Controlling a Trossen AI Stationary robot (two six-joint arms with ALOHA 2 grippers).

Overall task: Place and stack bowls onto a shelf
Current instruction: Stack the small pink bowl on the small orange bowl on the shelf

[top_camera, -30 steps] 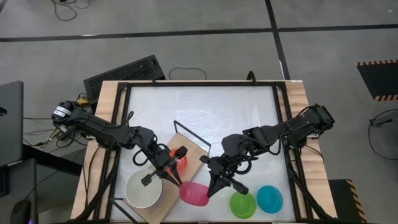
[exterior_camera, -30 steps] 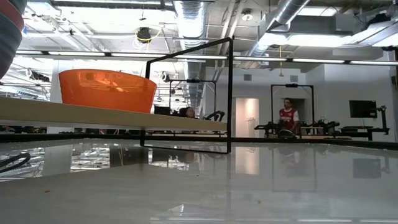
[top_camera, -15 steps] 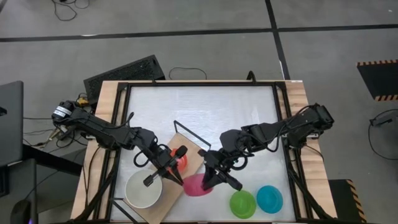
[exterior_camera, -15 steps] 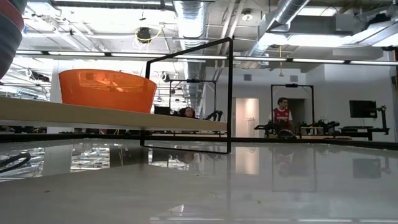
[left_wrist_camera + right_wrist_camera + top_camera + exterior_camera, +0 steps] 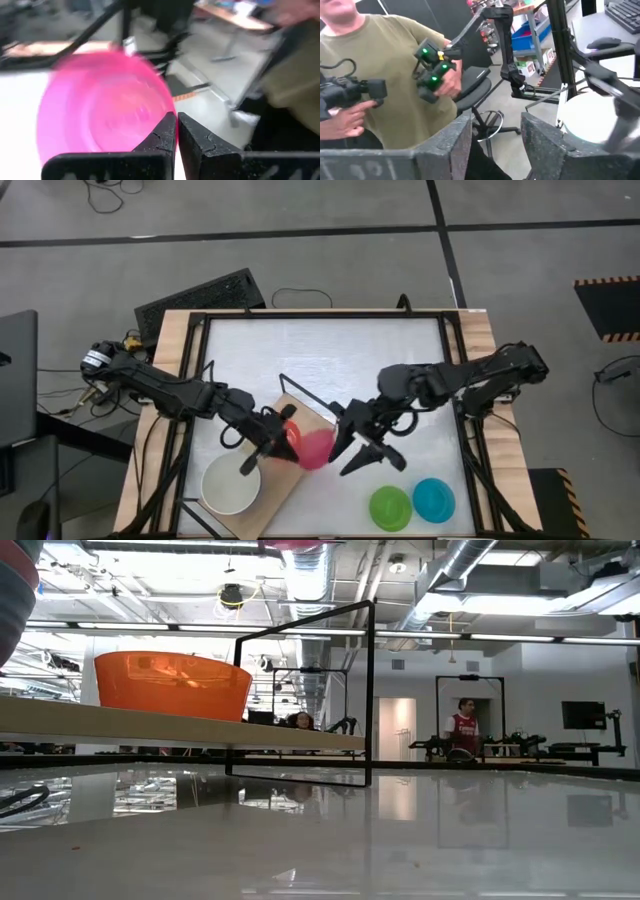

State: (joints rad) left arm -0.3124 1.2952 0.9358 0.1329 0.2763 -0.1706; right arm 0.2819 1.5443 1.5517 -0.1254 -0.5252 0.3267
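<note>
Left end effector (image 5: 280,448) clamped together on rim of small round magenta plastic bowl (image 5: 314,449), held tilted at the edge of the long light-wood shelf with black wire frame (image 5: 312,418) — just beside a red-orange plastic bowl (image 5: 172,685) sitting on the board. Right end effector (image 5: 357,450) near the magenta bowl, fingers spread apart, holding nothing. Cream-white round bowl (image 5: 232,485) at shelf's near end; lime green bowl (image 5: 391,507) and cyan bowl (image 5: 433,499) side by side on white counter (image 5: 340,360).
</note>
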